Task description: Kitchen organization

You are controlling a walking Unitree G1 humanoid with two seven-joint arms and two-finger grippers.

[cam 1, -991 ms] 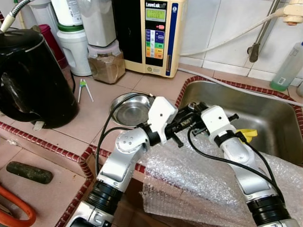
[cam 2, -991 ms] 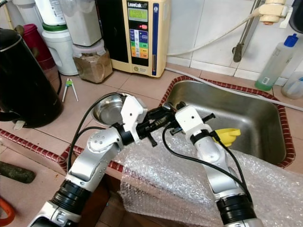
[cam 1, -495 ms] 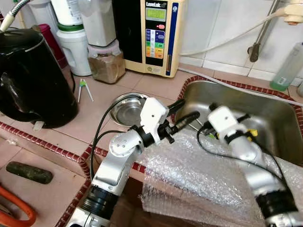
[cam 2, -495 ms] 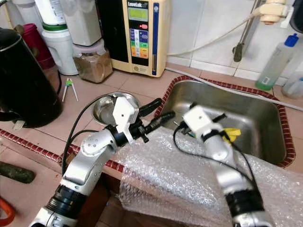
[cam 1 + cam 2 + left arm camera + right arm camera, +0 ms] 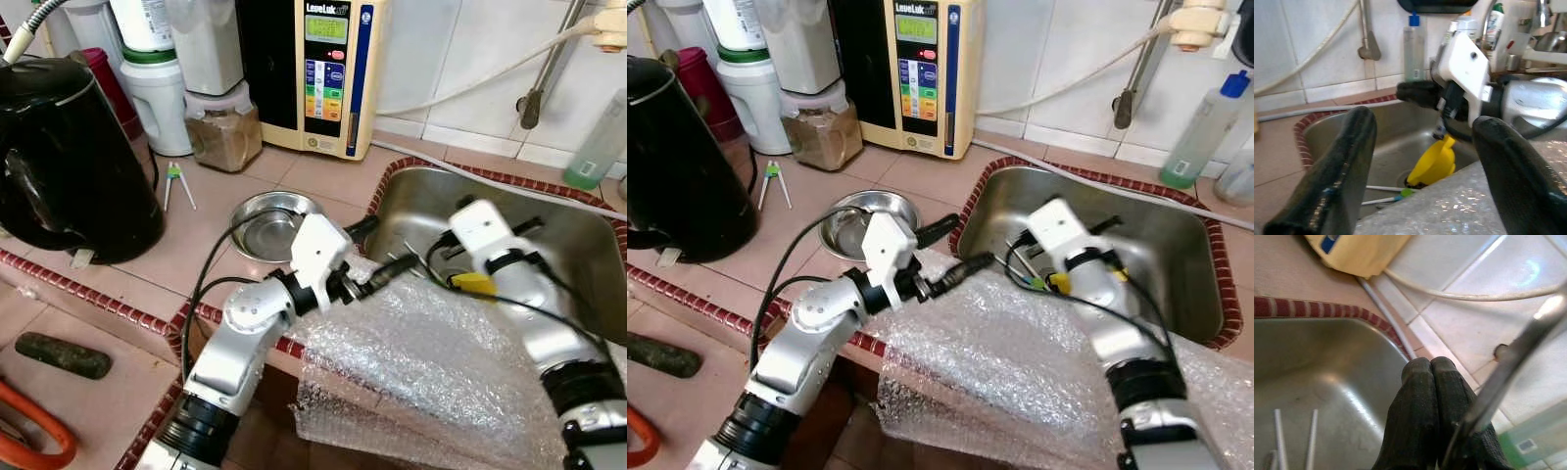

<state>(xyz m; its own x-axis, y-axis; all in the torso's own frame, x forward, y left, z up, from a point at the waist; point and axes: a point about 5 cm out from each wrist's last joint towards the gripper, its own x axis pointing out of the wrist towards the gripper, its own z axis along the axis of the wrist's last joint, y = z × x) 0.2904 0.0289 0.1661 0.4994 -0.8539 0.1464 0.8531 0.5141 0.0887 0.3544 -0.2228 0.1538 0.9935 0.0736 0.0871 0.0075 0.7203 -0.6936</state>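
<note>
Two arms reach over the bubble wrap (image 5: 431, 362) draped on the worktop's front edge. Eye views: left tool (image 5: 377, 257) spread wide at the sink (image 5: 578, 245) rim; bowl (image 5: 269, 223) unmoved, sorting seems barely begun. Left wrist view: funnel (image 5: 1434, 164) lies in the sink. Right wrist view: right tool (image 5: 1432, 369) pressed closed, holding a thin metal utensil, over the basin.

Head pair downward, wrist views perhaps sinkward (image 5: 578, 245).
</note>
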